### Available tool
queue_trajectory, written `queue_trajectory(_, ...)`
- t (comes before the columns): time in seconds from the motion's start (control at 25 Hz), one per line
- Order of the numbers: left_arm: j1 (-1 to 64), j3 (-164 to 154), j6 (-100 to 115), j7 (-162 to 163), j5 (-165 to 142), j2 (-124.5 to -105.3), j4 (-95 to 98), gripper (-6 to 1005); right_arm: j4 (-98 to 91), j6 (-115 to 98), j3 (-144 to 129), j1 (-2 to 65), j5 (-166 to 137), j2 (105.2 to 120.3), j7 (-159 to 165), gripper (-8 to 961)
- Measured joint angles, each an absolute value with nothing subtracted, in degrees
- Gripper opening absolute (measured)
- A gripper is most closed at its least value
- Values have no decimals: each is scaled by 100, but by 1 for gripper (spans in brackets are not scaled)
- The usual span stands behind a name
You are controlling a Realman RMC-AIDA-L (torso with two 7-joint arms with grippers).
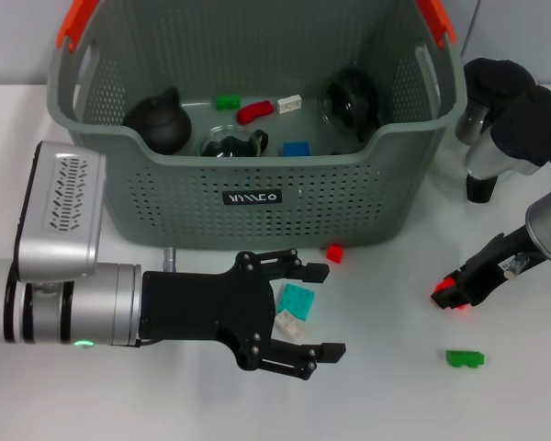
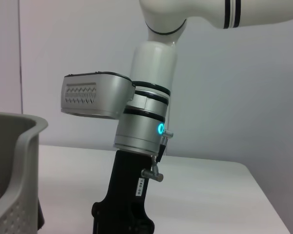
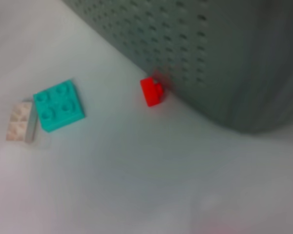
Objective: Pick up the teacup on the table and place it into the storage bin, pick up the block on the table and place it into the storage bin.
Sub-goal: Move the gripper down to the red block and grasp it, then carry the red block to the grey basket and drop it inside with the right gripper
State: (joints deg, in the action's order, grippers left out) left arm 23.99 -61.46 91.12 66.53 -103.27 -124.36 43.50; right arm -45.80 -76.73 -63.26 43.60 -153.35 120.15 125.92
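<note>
Left gripper point(image 1: 305, 310), black with two long fingers spread wide apart, reaches across the white worktop point(image 1: 376, 395) just in front of the storage bin point(image 1: 248, 197). Its fingers are held above and to either side of a teal block point(image 1: 297, 298) and a smaller cream block point(image 1: 288, 322) touching it, with neither finger closed on them. That straddling pose is only a hover over the teal block, level but still well above it, so the fingers would have to come down to close in from the sides.

Right gripper point(image 1: 452, 294) hangs over the worktop to the right, apart from the bin, with a red piece at its tip; whether its fingers are spread or closed cannot be told.

A small red block point(image 1: 334, 253) lies at the foot of the bin's front wall, and a green block point(image 1: 464, 358) lies well apart, near the right gripper.

Inside the grey-green perforated bin, with orange handle ends, sit a dark teapot-like vessel point(image 1: 158, 119), a clear glass cup point(image 1: 231, 144), a dark rounded vessel point(image 1: 351, 99), and small green, red, white and blue blocks. A teacup appears already binned; none shows on the worktop.
</note>
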Motion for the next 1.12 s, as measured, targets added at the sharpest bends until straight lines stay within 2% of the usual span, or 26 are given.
queue_trajectory(0.2, 2399, -6031, 9155, 6653, -10313, -12435, 4342, 902, -5100, -8041, -6382, 4252, -15199, 12031, 12619, 332)
queue_trajectory(0.64, 2171, -5691, 9226, 6552, -10362, -12428, 4283, 901, -7355, -10518, -5800, 4128, -13737, 11998, 12879, 332)
queue_trajectory(0.8, 2057, -5513, 9226, 6476, -10377, -12427, 4275, 901, -7838, -10849, -5524, 4453, -12975, 11943, 13275, 332)
queue_trajectory(1.12, 2096, -5481, 9242, 6451, -10380, -12428, 4271, 901, -7338, -9835, -4926, 5652, -12788, 11667, 13753, 343)
